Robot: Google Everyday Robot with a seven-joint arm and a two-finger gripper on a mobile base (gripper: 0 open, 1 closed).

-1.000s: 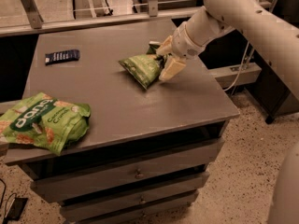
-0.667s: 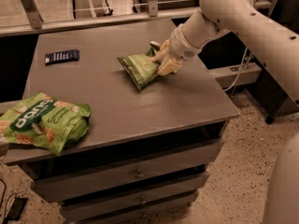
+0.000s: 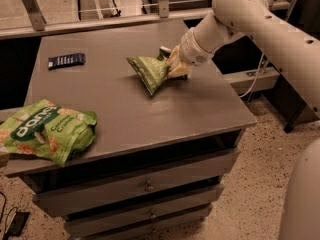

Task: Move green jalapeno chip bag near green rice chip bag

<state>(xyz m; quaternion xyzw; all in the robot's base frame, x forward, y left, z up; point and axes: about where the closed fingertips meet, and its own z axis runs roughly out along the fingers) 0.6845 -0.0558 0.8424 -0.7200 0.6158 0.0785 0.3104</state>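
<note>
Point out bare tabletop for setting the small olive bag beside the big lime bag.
Widest free patch: the grey tabletop between the large lime-green chip bag, at the front-left corner, and the small olive-green chip bag held in the gripper's jaws at back right. Another strip lies between the black flat packet and the lime bag. Crowded only around the gripper.

jalapeno bag (image 3: 149, 72) (tilted) in gripper (image 3: 176, 67); rice bag (image 3: 47, 131) well apart.

Cream jaws gripping olive green jalapeno chip bag (image 3: 149, 73), lime, white-lettered green rice chip bag (image 3: 47, 131) far left, grey table (image 3: 130, 114).
</note>
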